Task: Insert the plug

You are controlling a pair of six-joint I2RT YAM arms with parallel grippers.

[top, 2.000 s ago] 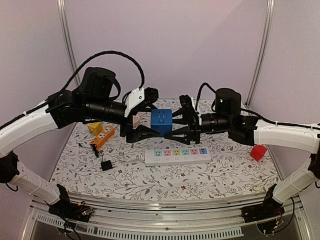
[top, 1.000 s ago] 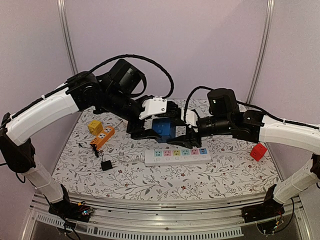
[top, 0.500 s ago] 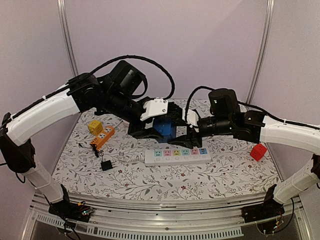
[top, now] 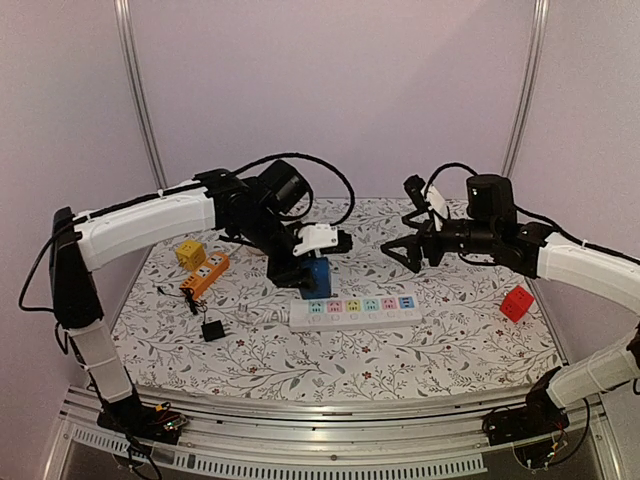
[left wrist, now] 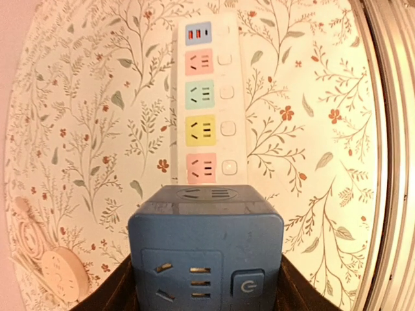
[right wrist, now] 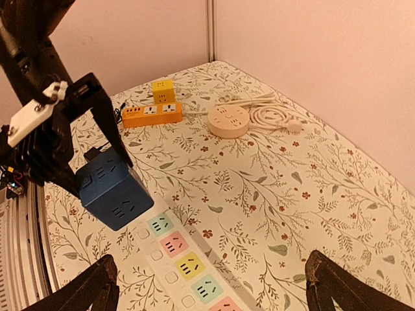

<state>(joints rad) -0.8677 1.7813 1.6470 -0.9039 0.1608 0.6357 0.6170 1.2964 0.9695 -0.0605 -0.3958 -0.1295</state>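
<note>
Gripping matte blue cube socket (left wrist: 206, 253), floral tablecloth (left wrist: 311, 162)

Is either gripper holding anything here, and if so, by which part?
The left gripper holds the blue socket cube, with its fingers clamped on two opposite side faces. The right gripper is open and holds nothing.

Your left gripper (top: 311, 279) with the blue cube (left wrist: 206, 240) is above the left end of the white strip (top: 362, 312), the strip's sockets lie uncovered, your right gripper (top: 404, 251) hangs wide-jawed well apart, red cube (top: 517, 303) near the right edge, orange strip (top: 205, 275) on the left.
</note>
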